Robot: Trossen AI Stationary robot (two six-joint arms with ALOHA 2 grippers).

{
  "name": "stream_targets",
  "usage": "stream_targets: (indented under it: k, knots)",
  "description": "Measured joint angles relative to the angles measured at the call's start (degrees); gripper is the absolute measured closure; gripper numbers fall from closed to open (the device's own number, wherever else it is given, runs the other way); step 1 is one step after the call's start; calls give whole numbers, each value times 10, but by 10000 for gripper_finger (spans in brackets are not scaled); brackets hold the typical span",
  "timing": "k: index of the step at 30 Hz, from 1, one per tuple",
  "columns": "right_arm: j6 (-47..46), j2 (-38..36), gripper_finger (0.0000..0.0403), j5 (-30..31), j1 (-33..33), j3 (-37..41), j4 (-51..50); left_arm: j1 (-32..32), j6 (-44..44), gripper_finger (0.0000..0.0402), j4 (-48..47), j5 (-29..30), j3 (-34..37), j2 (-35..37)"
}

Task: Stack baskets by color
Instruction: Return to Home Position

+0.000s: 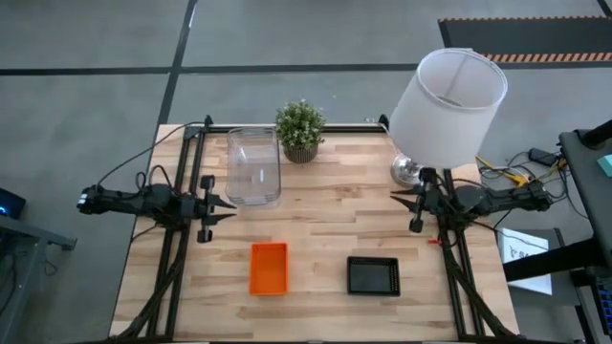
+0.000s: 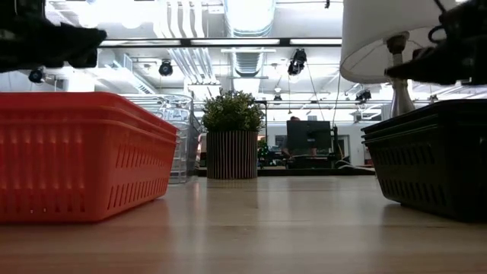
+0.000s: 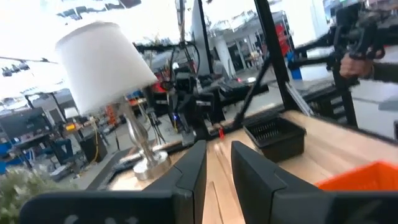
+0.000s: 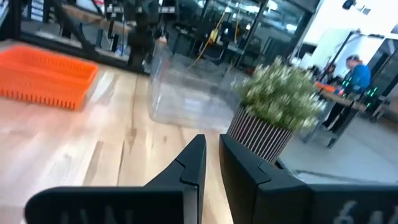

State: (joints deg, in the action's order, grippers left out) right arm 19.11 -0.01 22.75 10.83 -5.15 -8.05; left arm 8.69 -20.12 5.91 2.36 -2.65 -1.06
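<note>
Three stacks of nested baskets rest on their bottoms on the wooden table. A red-orange stack (image 1: 269,268) lies near the front edge, left of centre. A black perforated stack (image 1: 373,275) lies to its right. A larger clear stack (image 1: 253,165) lies at the far side beside a potted plant. My left gripper (image 1: 228,204) hovers above the table's left side, pointing level toward the right, its fingers (image 3: 193,168) a narrow gap apart with nothing between. My right gripper (image 1: 404,199) hovers above the right side, pointing left, also narrowly open and empty.
A potted green plant (image 1: 300,130) stands at the far middle. A lamp with a white shade (image 1: 448,103) stands at the far right, its base just behind my right gripper. Bare wood lies between the grippers. A person in blue (image 4: 356,68) shows far off in the room.
</note>
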Motion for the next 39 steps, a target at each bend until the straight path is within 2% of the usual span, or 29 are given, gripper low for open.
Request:
stream_targets:
  k: [3,8,13,17,39]
  knots:
    - [-18,5,365,-6,-1,12,13,0,0,343,-2,0,4,-2]
    - [-35,24,365,-60,-1,14,14,0,0,343,0,3,5,-7]
    - [-106,34,365,-127,-1,15,13,0,0,343,1,9,5,-7]
    - [-146,38,365,-123,-1,15,13,0,0,343,1,12,6,-7]
    - [-146,39,365,-122,-1,17,27,0,2,343,1,12,6,-26]
